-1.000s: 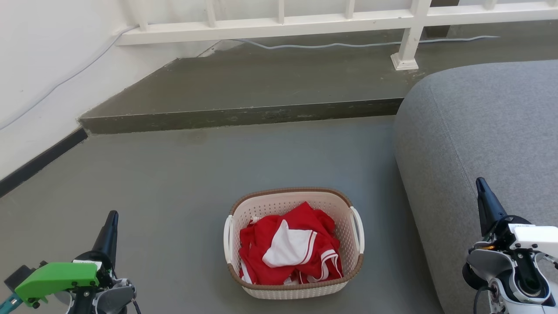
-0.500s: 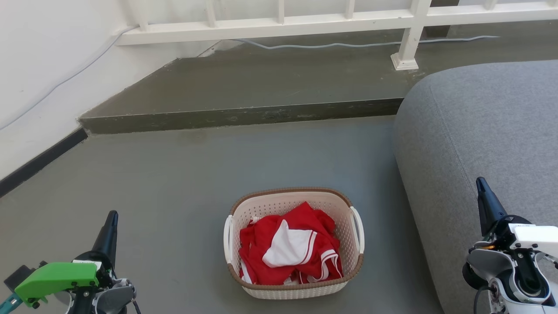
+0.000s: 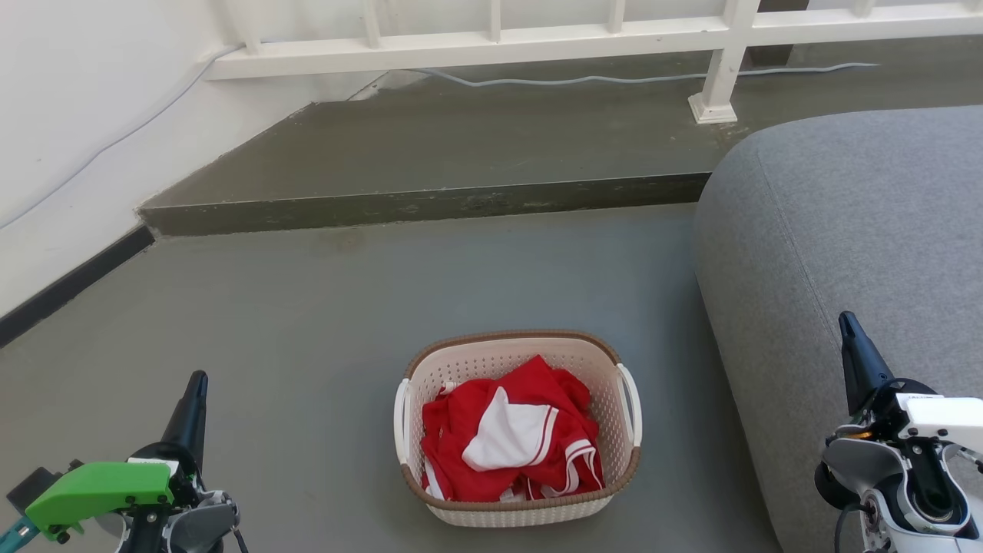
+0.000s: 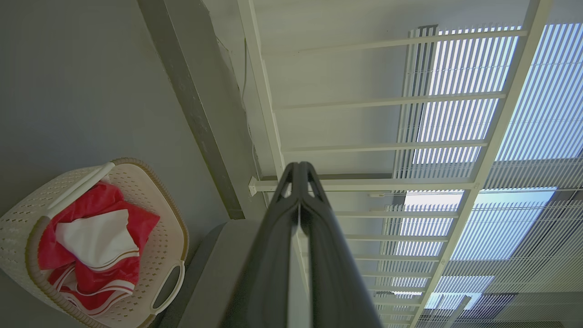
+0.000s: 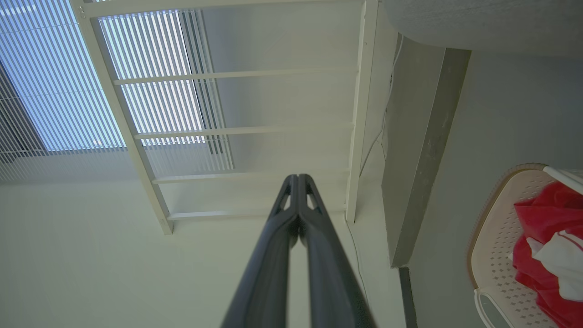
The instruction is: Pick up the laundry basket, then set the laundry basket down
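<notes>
Grey floor (image 3: 307,322); white wall (image 3: 69,92) upper left; one step (image 3: 430,203) and one railing (image 3: 476,50) across the top. Left gripper (image 3: 198,380) lower left, fingers pressed together, empty. One basket (image 3: 511,336) holding red clothes (image 3: 507,438) stands lower centre on the floor. One sofa (image 3: 845,215) right; right gripper (image 3: 845,319) lower right, fingers together, empty.

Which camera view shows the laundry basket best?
The head view: the whole laundry basket stands on the floor, with its brown rim, both white handles and red and white clothes inside. The left wrist view shows it tilted, cut at the lower left corner. The right wrist view shows part of it at the right edge.
</notes>
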